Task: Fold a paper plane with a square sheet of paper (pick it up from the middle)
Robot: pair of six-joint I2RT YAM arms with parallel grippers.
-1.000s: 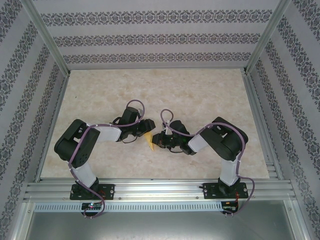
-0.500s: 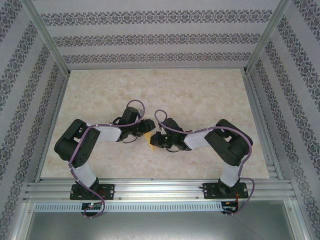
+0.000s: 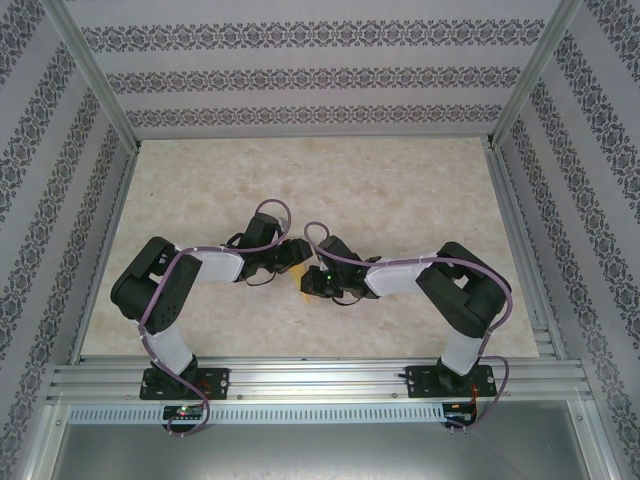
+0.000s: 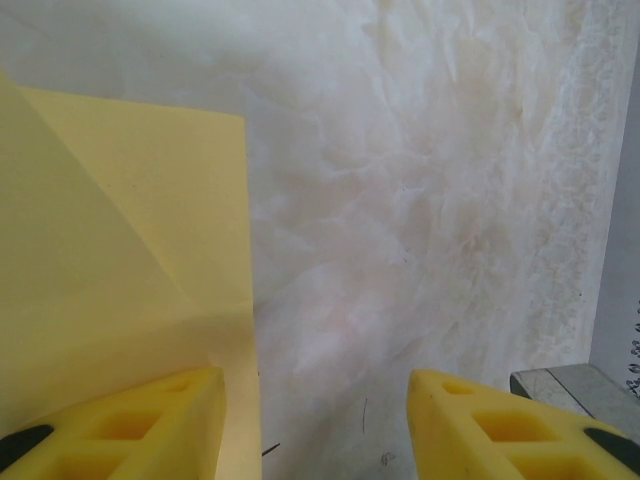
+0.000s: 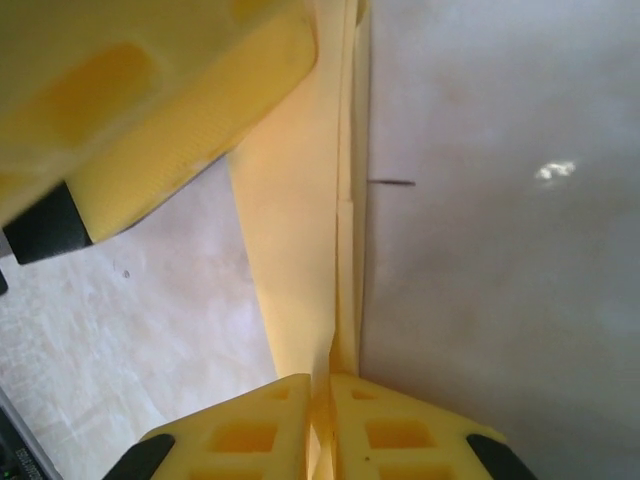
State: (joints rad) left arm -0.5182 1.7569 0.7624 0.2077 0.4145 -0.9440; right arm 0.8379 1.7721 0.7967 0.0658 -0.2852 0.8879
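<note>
The yellow sheet of paper [image 3: 304, 289] is folded into a narrow strip and peeks out between the two grippers at mid-table. My right gripper [image 3: 311, 284] is shut on the strip's near end. In the right wrist view the folded layers [image 5: 300, 230] run up from between the pinched jaws of the right gripper [image 5: 330, 420]. My left gripper [image 3: 298, 256] stands open just behind. In the left wrist view its left finger [image 4: 130, 425] rests over the creased paper [image 4: 120, 250], its right finger is over bare table, and the left gripper [image 4: 315, 420] has nothing between its fingers.
The marbled table top [image 3: 400, 190] stretches behind and to both sides of the arms. Aluminium rails [image 3: 320, 378] frame the table, with patterned walls beyond. A rail corner [image 4: 570, 385] lies to the right of the left gripper.
My right arm has slid left toward the left gripper, carrying the paper's end with it, so less yellow shows from above. The left arm has stayed put.
</note>
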